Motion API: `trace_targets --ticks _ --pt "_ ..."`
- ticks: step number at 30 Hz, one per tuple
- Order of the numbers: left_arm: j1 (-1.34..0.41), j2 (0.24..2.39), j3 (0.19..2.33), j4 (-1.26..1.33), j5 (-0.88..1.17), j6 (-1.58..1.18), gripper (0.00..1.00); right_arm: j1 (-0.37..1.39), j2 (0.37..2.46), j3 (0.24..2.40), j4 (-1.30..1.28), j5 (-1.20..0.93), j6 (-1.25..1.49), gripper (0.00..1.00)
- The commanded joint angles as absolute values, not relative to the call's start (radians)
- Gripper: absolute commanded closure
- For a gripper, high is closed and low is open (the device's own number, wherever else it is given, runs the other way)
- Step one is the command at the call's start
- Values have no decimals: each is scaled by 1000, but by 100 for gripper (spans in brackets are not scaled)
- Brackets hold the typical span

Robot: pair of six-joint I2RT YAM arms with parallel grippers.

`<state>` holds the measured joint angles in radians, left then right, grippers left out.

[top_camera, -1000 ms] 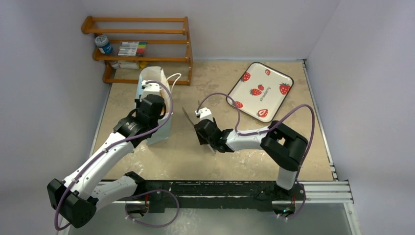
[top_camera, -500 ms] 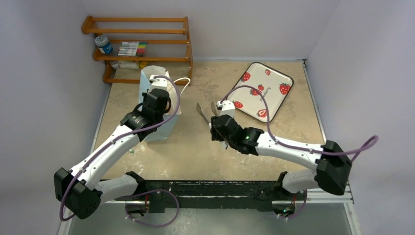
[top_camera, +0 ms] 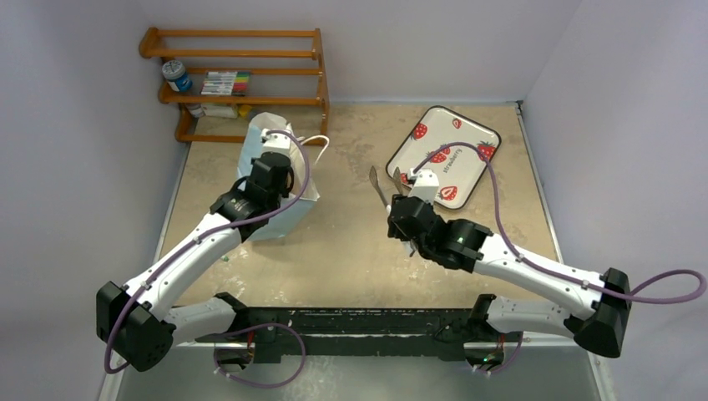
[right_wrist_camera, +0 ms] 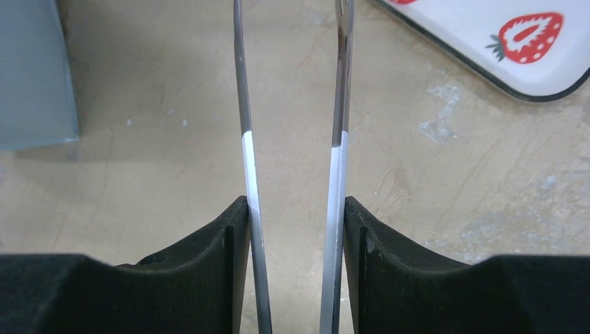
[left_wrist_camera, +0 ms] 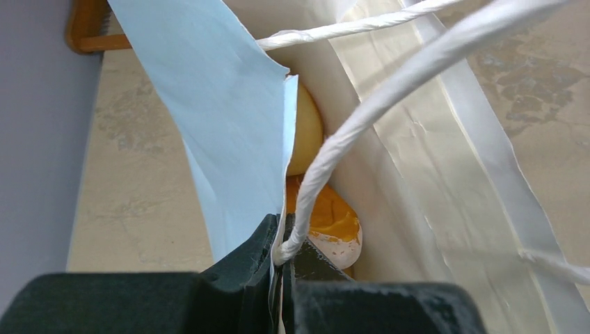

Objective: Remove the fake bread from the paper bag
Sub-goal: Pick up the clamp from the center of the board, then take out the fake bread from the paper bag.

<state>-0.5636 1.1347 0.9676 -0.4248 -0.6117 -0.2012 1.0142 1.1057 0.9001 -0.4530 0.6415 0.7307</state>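
Across the bench [top_camera: 351, 259], the paper bag [top_camera: 299, 209] sits with the left pincer [left_wrist_camera: 282, 240] clamped on its rim and cord; the right pincer [right_wrist_camera: 292, 223] squeezes metal tongs [right_wrist_camera: 245, 139], well apart. Inside lies the fake bread [left_wrist_camera: 325, 217]; a careless tug could tear or tip the bag.

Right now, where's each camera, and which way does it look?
Top camera: high behind the robot, looking down on table, bag and tray; left arm and right arm show.
Left wrist camera: on that arm, looks into the bag at bread; left gripper pinches the bag's edge.
Right wrist camera: on that arm, looks along the table; right gripper holds tongs.
Shared: top and right wrist see the tray.
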Motion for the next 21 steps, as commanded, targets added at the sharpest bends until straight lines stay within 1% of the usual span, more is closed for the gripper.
trace_targets --ticks 1,9,15,21 --pt "-575 1136 920 -470 -481 -243 100 1013 1040 1036 -507 747 738 59" --pt "-626 1128 908 -456 -459 -277 100 1012 1023 1218 -550 783 652 58" --pt "-671 1141 919 -431 -454 -292 100 1012 1025 1314 -589 731 647 59" --pt "-716 1175 916 -380 -428 -318 100 1014 1031 1343 -613 663 640 59"
